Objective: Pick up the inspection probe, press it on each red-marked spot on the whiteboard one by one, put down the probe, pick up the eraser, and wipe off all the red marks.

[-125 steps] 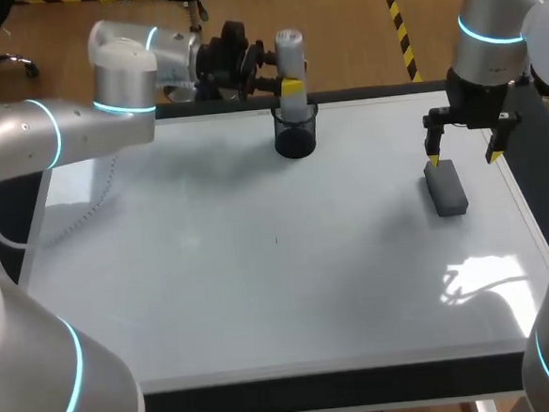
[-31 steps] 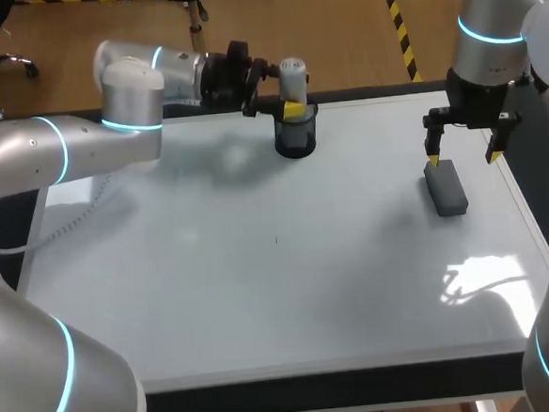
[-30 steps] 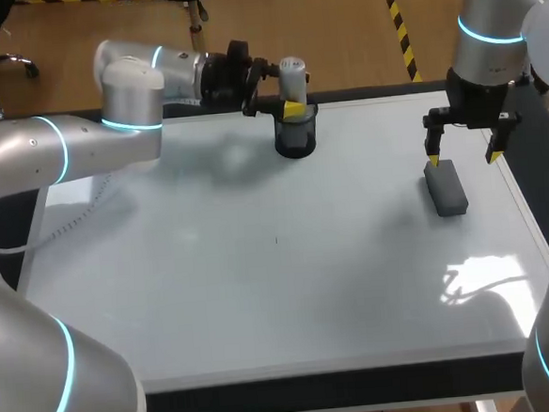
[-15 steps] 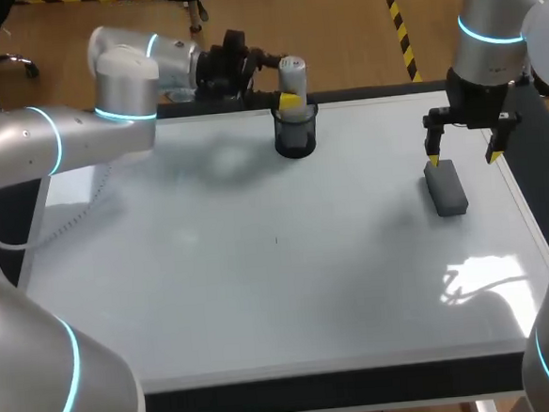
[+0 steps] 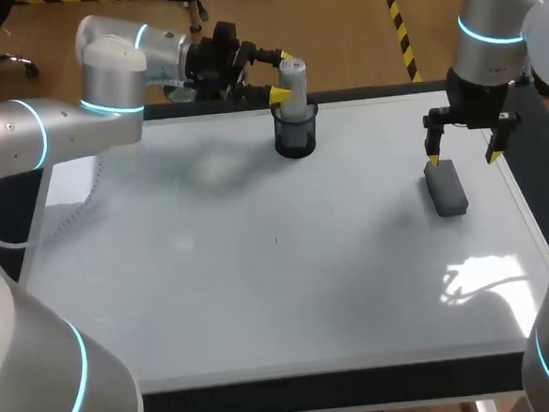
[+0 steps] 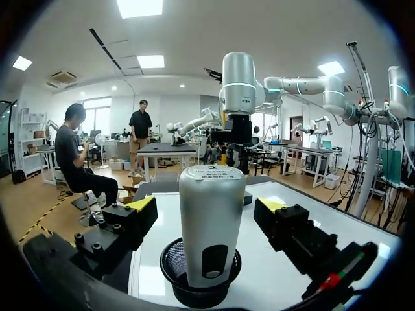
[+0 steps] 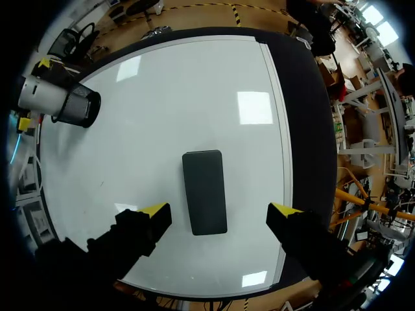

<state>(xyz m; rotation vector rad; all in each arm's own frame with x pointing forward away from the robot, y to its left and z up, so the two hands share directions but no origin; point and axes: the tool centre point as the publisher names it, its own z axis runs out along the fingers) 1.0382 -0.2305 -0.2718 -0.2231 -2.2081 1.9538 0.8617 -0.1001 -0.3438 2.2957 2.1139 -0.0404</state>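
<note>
The inspection probe (image 5: 291, 76), a silver cylinder, stands upright in a black mesh cup (image 5: 295, 137) at the whiteboard's far edge. My left gripper (image 5: 280, 75) is level with the probe's upper part and open. In the left wrist view the probe (image 6: 211, 227) stands between the fingers of the left gripper (image 6: 206, 205), with a gap on each side. The dark grey eraser (image 5: 446, 188) lies flat near the board's right edge. My right gripper (image 5: 462, 156) hangs open well above it. In the right wrist view the eraser (image 7: 205, 192) lies under the right gripper (image 7: 219, 208).
The whiteboard (image 5: 261, 282) covers most of the table, inside a dark frame (image 5: 325, 389). Only a tiny dark speck (image 5: 277, 241) shows near its middle; I see no red marks. Bright light reflections (image 5: 482, 281) lie at the front right.
My left arm has barely moved, but its gripper has opened fully. The fingers, less open a second ago, now straddle the probe's upper part. The right arm has not moved.
</note>
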